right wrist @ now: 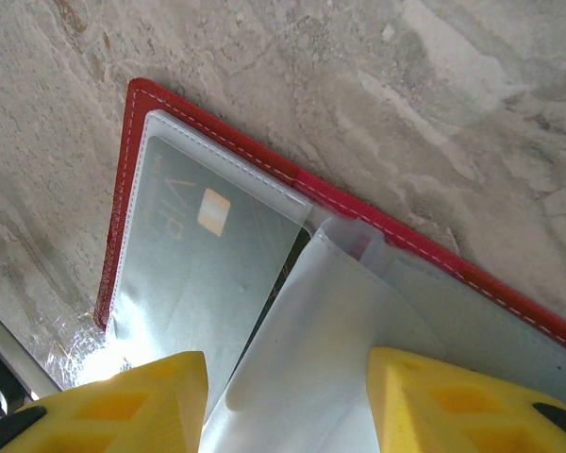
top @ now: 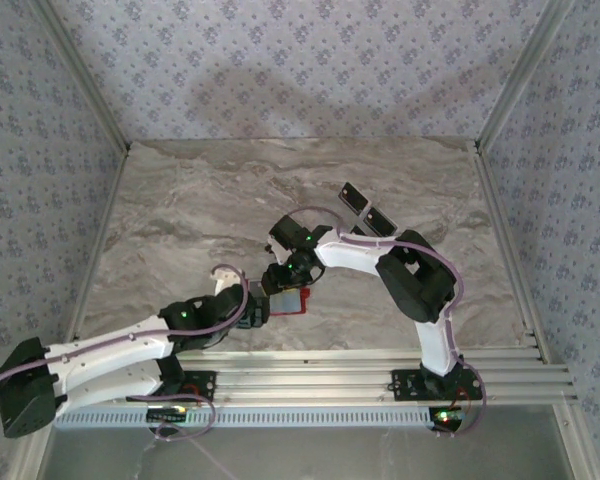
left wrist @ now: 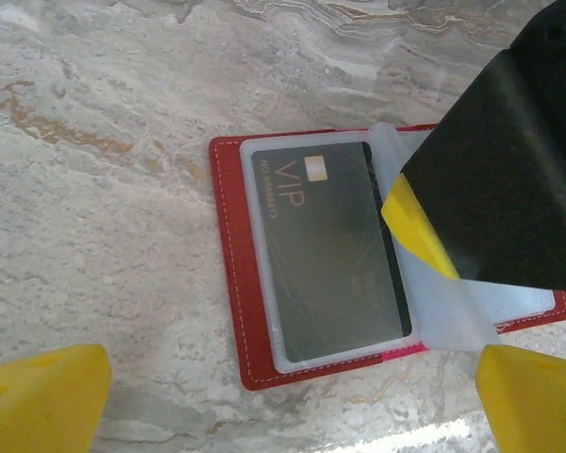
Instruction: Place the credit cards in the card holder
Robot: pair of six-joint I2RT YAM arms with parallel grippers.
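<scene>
- Jaws on my left gripper (left wrist: 285,401) are standing spread to their full width and gripping nothing. I am hovering it just on the near side of the card holder (left wrist: 228,264), I judge so that its camera is watching the pockets.
- That card holder is lying open and flat on the table (top: 180,220) between the two grippers. The silvery grey card (left wrist: 330,255) is sitting fully inside one of its clear sleeves.
- My right gripper (right wrist: 285,363) is reaching in from the far side with its fingers about half apart and nothing pinched between them. The tips are bearing down on a loose clear leaf (left wrist: 443,302), probably to keep the next pocket exposed.
- A black card (top: 355,197) and a second black card (top: 380,220) are lying side by side well beyond the holder, not yet loaded.
</scene>
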